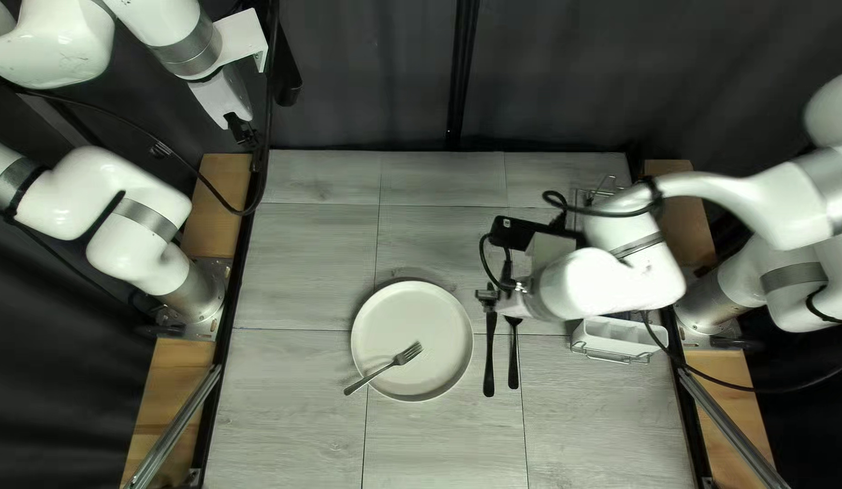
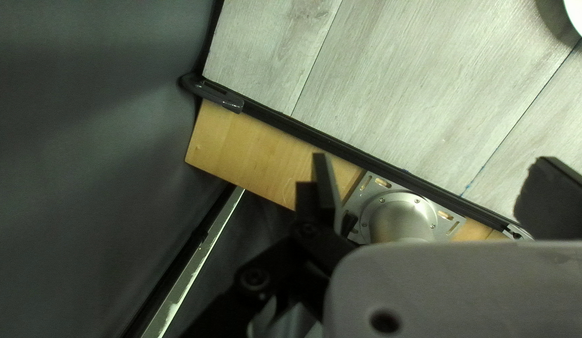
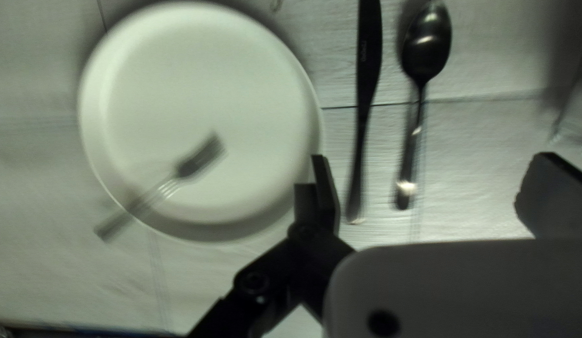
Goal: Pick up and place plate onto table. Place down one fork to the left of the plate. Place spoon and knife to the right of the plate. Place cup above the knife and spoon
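The fork (image 1: pixel 402 358) lies partly on the plate (image 1: pixel 430 317); I think it goes left next, onto the table (image 1: pixel 294 407). The knife (image 1: pixel 490 362) (its tiny marks (image 3: pixel 364 51) beat my eyes) and spoon (image 1: pixel 514 362) sit right. My right claw (image 3: pixel 432 158) is spread, empty; far off, my left claw (image 2: pixel 432 159) is spread too. I see no cup.

Grey plank-patterned table (image 1: pixel 298 407) holding tableware ahead of the right gripper (image 1: pixel 499 292)
A plate (image 3: pixel 197 81) is resting out to one finger's side; a knife (image 3: pixel 368 56) and spoon (image 3: pixel 427 47) are lying ahead of the gap between the fingers; a wire rack (image 1: pixel 611 359) is standing toward the other finger's side.
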